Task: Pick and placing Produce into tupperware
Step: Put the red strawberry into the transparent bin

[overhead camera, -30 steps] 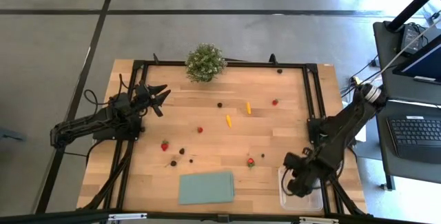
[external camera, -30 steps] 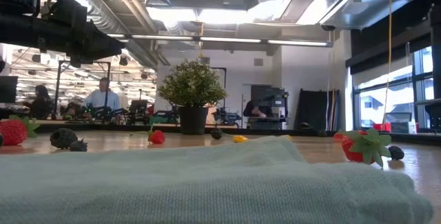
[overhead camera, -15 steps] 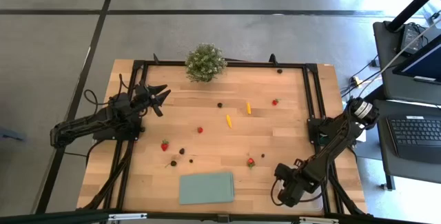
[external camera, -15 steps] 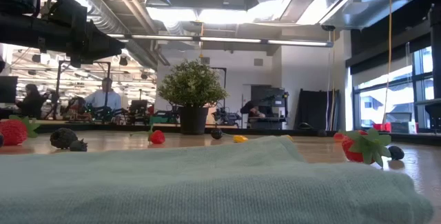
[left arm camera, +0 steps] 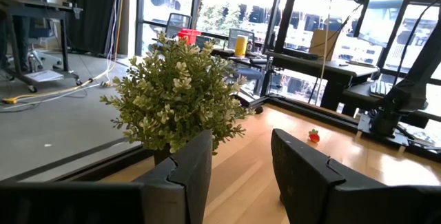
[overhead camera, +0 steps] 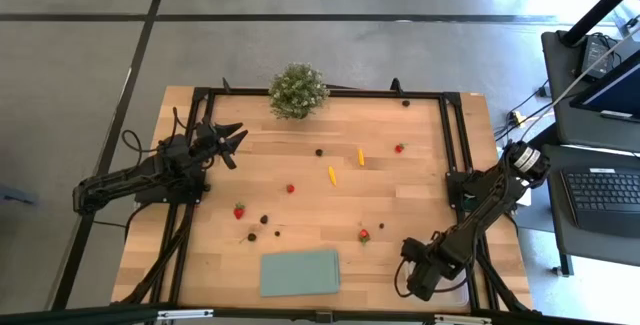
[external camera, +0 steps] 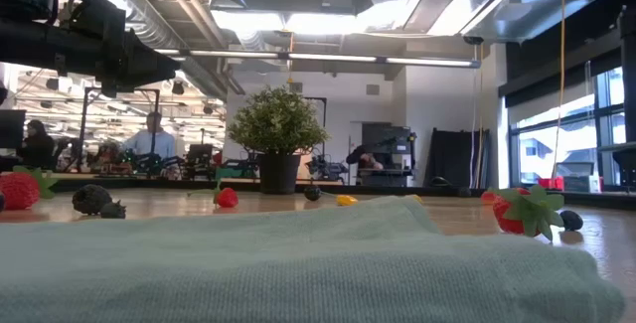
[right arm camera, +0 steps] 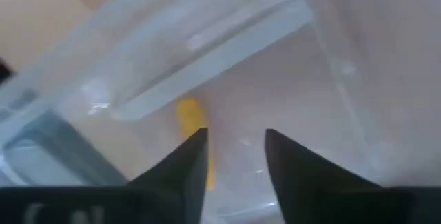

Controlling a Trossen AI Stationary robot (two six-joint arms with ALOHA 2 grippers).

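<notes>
My right gripper point(overhead camera: 418, 277) is at the table's near right corner, open, pointing down into the clear tupperware point(right arm camera: 207, 52). A yellow piece point(right arm camera: 190, 114) lies on the box floor, partly hidden behind one finger. Loose produce lies mid-table: strawberries point(overhead camera: 239, 210) point(overhead camera: 364, 234) point(overhead camera: 399, 148), dark berries point(overhead camera: 264, 219) point(overhead camera: 319, 151) and two yellow pieces point(overhead camera: 332, 175) point(overhead camera: 361, 155). My left gripper point(overhead camera: 232, 141) waits open at the far left, facing the potted plant point(left arm camera: 176, 100).
A pale-green cloth point(overhead camera: 300, 271) lies at the near edge and fills the foreground of the low view. The potted plant point(overhead camera: 298, 90) stands at the far edge. A black frame point(overhead camera: 455, 135) borders the table. People and desks show in the room beyond.
My right gripper has shifted a little toward the table's left and near edges at the tupperware, while its arm's upper joint has drawn nearer. It is moving now.
</notes>
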